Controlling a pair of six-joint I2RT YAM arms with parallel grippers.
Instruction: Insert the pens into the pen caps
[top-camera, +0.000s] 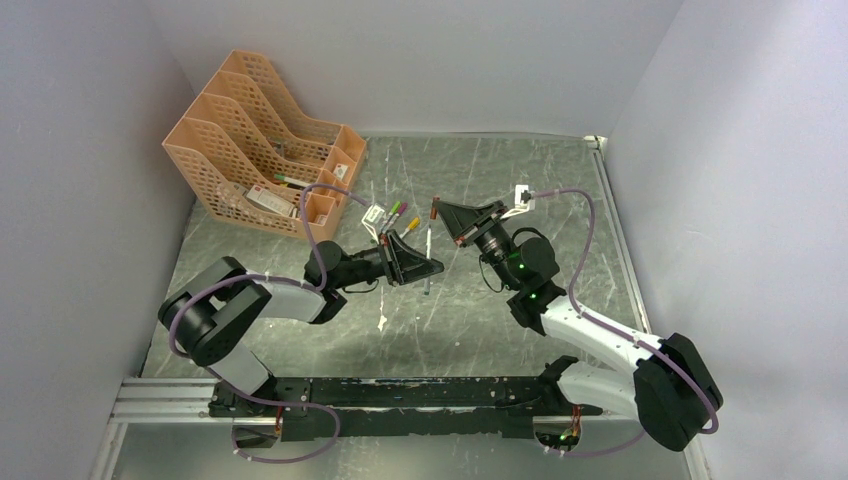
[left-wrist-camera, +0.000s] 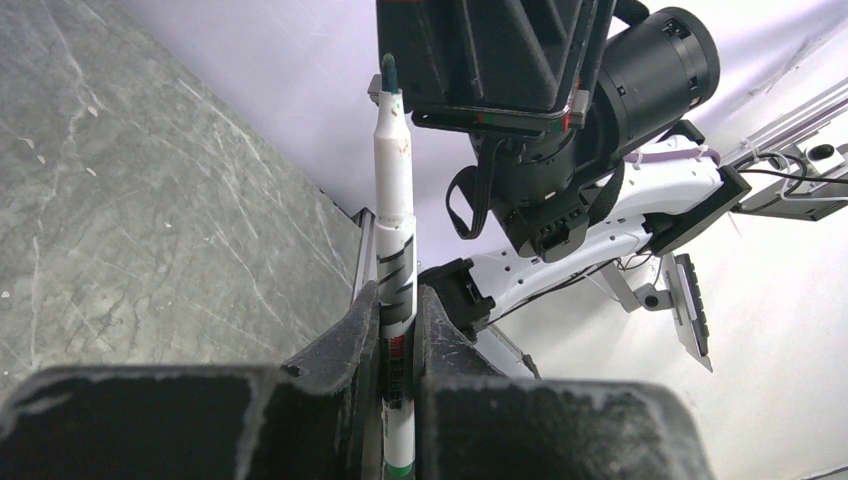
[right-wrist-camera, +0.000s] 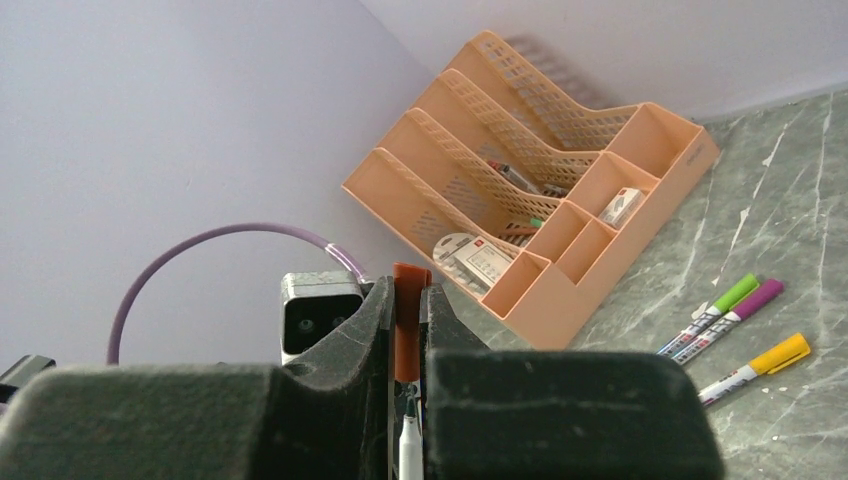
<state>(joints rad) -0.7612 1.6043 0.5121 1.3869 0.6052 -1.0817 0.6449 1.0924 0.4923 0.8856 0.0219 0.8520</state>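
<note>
Black fingers of the left gripper (left-wrist-camera: 397, 302) are pressed onto the lower barrel of a white marker pen (left-wrist-camera: 393, 190), holding it upright with its dark nib exposed and aimed at the arm opposite. The right gripper (right-wrist-camera: 407, 293) is pinched on an orange cap (right-wrist-camera: 407, 335), its open mouth facing the nib so that the two parts line up along one axis above the middle of the table. From the right wrist the nib sits just under the cap; whether it has entered cannot be told. The grip low on the barrel appears meant to leave the writing end free for the cap.

Three capped markers (right-wrist-camera: 735, 310), in green, purple and yellow, lie side by side on the table near a peach desk organiser (top-camera: 260, 140), well apart from the held pair and seemingly finished.

The work surface is a grey-green marbled table (top-camera: 500, 330), scuffed with pale scratches, enclosed on three sides by plain lavender-white walls (top-camera: 450, 60). An aluminium rail (top-camera: 160, 400) runs along the near edge, where both arms are bolted.
</note>
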